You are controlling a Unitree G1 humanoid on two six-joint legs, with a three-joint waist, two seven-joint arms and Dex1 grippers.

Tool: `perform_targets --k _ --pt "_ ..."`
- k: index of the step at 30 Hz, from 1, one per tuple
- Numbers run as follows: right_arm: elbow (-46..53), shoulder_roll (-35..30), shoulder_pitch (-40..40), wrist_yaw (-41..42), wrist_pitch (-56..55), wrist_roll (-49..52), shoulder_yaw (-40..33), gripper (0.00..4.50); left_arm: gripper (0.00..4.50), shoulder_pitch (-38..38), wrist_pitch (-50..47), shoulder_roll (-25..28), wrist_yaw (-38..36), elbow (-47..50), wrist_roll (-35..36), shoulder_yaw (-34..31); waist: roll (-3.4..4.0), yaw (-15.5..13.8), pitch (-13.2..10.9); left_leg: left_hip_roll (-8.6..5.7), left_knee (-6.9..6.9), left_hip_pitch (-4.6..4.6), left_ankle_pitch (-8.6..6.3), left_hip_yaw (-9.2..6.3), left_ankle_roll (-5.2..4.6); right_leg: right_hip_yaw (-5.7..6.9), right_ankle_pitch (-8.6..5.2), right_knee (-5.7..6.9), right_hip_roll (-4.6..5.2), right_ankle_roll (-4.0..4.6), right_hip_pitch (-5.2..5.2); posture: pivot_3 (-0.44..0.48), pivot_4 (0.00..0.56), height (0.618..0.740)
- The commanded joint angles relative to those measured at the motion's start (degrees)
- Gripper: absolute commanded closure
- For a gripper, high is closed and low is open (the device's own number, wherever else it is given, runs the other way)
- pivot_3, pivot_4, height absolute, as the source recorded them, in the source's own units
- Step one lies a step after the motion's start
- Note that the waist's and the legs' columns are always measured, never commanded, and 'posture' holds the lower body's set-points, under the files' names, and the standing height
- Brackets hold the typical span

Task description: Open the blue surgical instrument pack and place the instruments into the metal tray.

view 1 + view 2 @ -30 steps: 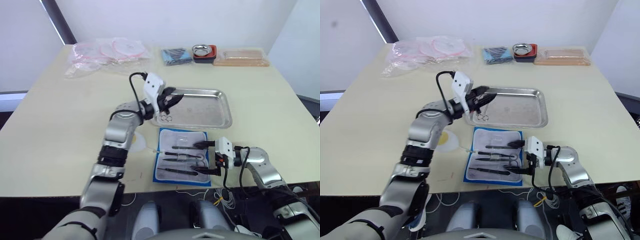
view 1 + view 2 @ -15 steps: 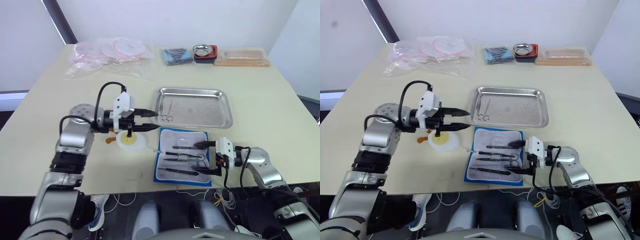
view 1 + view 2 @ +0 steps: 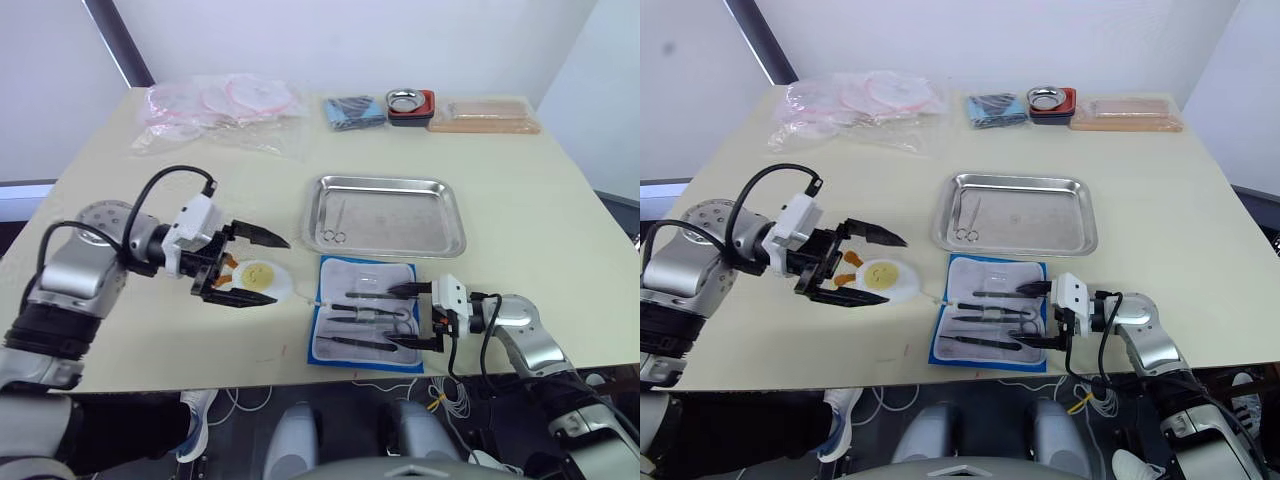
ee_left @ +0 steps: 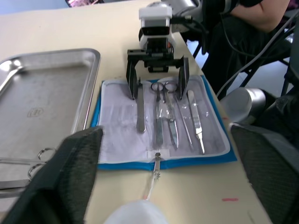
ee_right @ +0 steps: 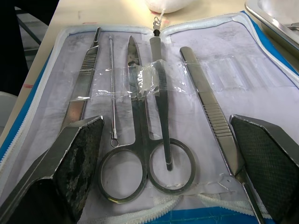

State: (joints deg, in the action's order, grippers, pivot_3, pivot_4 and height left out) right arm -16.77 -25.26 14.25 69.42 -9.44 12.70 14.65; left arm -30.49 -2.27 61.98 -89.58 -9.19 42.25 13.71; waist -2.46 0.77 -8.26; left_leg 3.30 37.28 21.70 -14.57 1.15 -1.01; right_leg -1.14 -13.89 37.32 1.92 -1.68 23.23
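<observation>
The blue surgical instrument pack (image 3: 330,330) lies open near the table's front edge, pale lining up, just in front of the metal tray (image 3: 400,215). Several instruments sit side by side under clear straps: ring-handled scissors (image 5: 145,140), tweezers (image 5: 210,112), a flat handle (image 5: 81,93) and a thin probe (image 5: 112,93). One ring-handled instrument (image 3: 335,225) lies in the tray's left part. My right gripper (image 3: 390,317) is open at the pack's right edge, its fingers straddling the instruments' handles. My left gripper (image 3: 278,271) is open and holds nothing, left of the pack.
A white round disc (image 3: 262,280) with a yellow centre lies under my left gripper. Along the far edge are clear bags of pink tubing (image 3: 215,110), a dark-blue bundle (image 3: 352,110), a small steel bowl (image 3: 408,103) and a tan package (image 3: 485,115).
My left arm has swung from above the tray's left part back and to the left, and now sits over the white disc. The right gripper and the pack have not moved.
</observation>
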Motion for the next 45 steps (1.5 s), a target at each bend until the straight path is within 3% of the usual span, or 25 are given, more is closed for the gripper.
perform_targets --k 1,8,11,15,20,22,25,26,39,43,45 --pt "-6.51 -0.74 -3.53 -0.96 2.58 -4.48 2.85 0.0 0.05 -1.2 2.26 1.99 -2.92 0.67 2.08 1.78 0.0 0.03 0.0 -0.02 0.0 0.0 0.0 0.02 0.0 -0.01 0.0 0.0 -0.01 0.0 0.0 0.0 0.15 0.74" --pt "-6.52 -0.85 -3.42 -0.98 2.71 -4.46 2.72 0.0 0.05 -2.84 8.18 -0.7 -2.92 -2.16 -2.58 4.41 0.0 -0.07 0.0 -0.06 0.0 0.01 0.0 0.14 0.0 0.01 0.0 0.0 -0.03 0.0 0.01 0.0 0.15 0.74" --pt "-6.46 -0.96 -3.5 -1.06 2.73 -4.5 2.64 0.0 0.05 -2.61 8.48 -4.84 -2.92 -2.3 -6.3 4.18 0.02 -0.09 0.03 -0.08 0.0 0.02 0.0 0.16 0.0 0.0 0.0 -0.02 -0.05 0.0 -0.01 0.0 0.15 0.74" --pt "-6.02 -0.92 -3.82 -1.59 2.84 -4.52 2.5 0.0 0.05 -3.58 8.29 -12.17 4.49 -4.65 -13.79 3.36 -0.03 -0.15 0.05 -0.11 0.03 0.03 0.0 0.15 0.0 0.0 0.0 -0.02 -0.11 0.0 -0.01 0.0 0.15 0.74" --pt "-5.5 -0.49 -4.2 -2.1 3.01 -4.66 2.84 0.0 0.05 -5.44 9.67 -18.99 7.84 -8.48 -20.79 3.13 -0.08 -0.13 0.08 -0.12 0.03 0.04 0.0 0.13 -0.01 -0.01 0.01 -0.01 -0.16 0.0 -0.07 0.0 0.15 0.74" --pt "-5.47 -0.26 -4.12 -2.29 3.12 -4.66 2.92 0.0 0.28 -5.76 7.98 -20.93 7.34 -9.1 -20.78 2.88 -0.11 -0.07 0.1 -0.12 0.04 0.05 0.0 0.12 -0.01 -0.01 0.01 -0.01 -0.2 0.0 -0.06 0.0 0.15 0.74" --pt "-5.02 -0.09 -4.04 -2.21 3.64 -4.44 3.13 0.0 1.25 -4.97 8.56 -22.69 6.35 -10.16 -21.47 2.7 -0.13 0.0 0.11 -0.11 0.03 0.05 0.0 0.12 -0.01 -0.03 0.01 -0.01 -0.21 0.0 -0.07 0.0 0.15 0.74" --pt "-4.96 -0.15 -4.03 -2.21 3.65 -4.43 3.11 0.0 1.38 -4.87 9.74 -23.06 6.0 -10.71 -22.94 3.48 -0.12 0.02 0.11 -0.11 0.03 0.04 0.0 0.12 -0.01 -0.03 0.01 0.0 -0.22 0.0 -0.07 0.0 0.15 0.74" --pt "-4.26 -0.28 -4.72 -2.82 3.98 -4.44 3.04 0.0 1.38 -5.45 15.01 -30.79 9.33 -19.26 -34.18 4.83 -0.35 0.0 0.26 -0.1 0.03 0.03 0.01 0.1 -0.01 -0.03 0.03 0.0 -0.23 0.04 -0.09 0.0 0.15 0.74" --pt "-3.87 -0.3 -5.12 -3.15 4.06 -4.35 3.08 0.0 2.61 -6.02 14.49 -32.46 10.84 -20.94 -35.31 4.0 -0.38 -0.01 0.31 -0.09 0.03 0.03 0.0 0.06 -0.01 -0.01 0.04 0.0 -0.23 0.06 -0.09 0.0 0.15 0.74" --pt "-3.76 -0.31 -5.26 -3.33 4.04 -4.34 3.11 0.0 2.61 -6.11 15.43 -32.43 10.31 -21.37 -36.09 4.45 -0.39 0.0 0.32 -0.09 0.03 0.03 0.0 0.06 -0.01 -0.01 0.04 0.0 -0.23 0.06 -0.09 0.0 0.15 0.74"
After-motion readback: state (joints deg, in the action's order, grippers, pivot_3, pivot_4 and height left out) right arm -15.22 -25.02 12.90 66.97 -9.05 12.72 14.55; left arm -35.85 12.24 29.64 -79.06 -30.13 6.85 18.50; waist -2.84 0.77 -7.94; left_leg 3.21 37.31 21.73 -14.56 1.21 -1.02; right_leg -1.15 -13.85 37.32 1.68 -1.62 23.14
